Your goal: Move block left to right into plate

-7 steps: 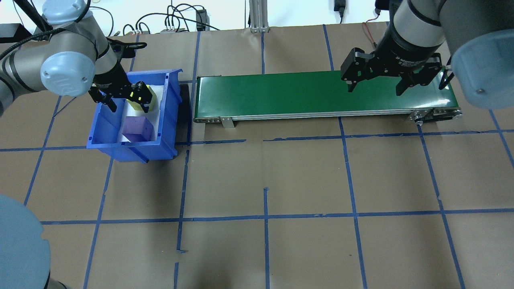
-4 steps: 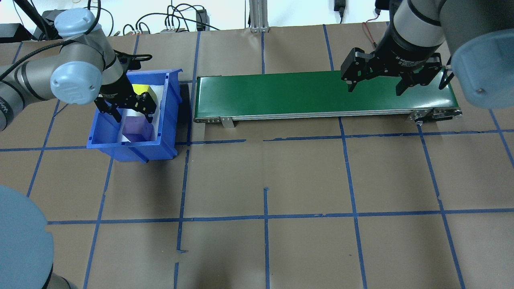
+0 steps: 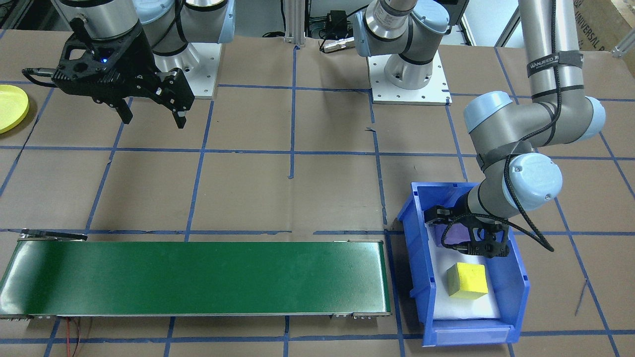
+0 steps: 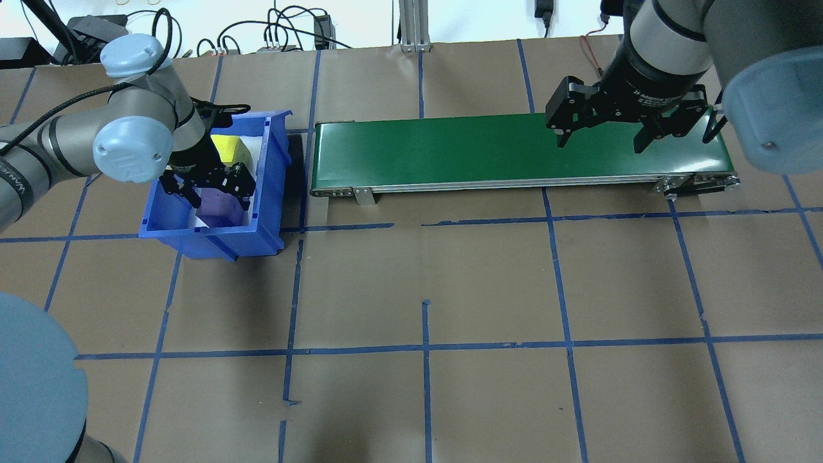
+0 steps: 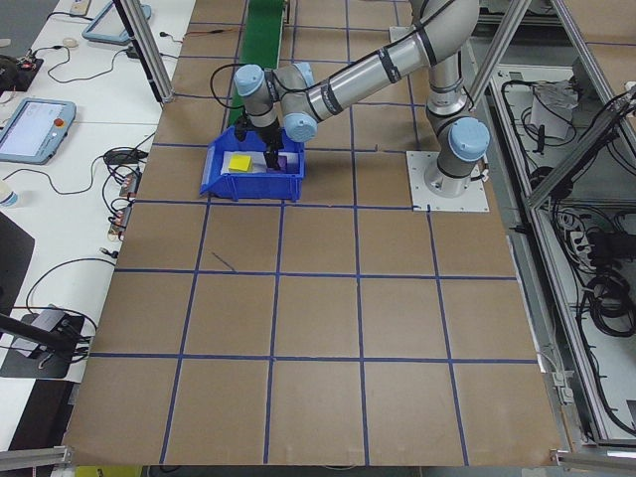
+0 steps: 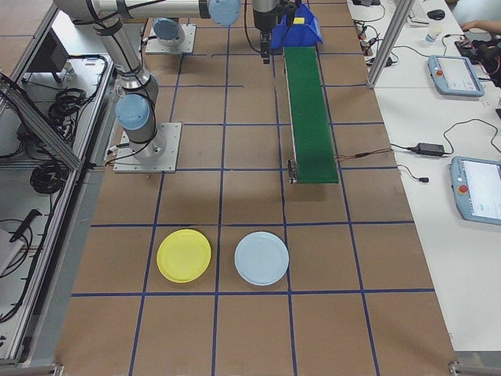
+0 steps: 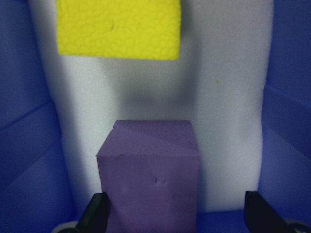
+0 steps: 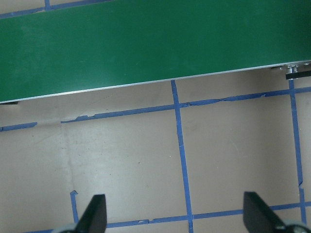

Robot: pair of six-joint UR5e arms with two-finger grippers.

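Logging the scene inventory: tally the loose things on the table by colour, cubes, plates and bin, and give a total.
Yellow: 2, the yellow cube and the yellow plate
Purple: 1, the purple cube
Pale blue: 1, the pale blue plate
Blue: 1, the blue bin
Total: 5

The left hand (image 4: 209, 186) has shifted from the yellow block (image 4: 230, 148) to over the purple block (image 4: 217, 209).
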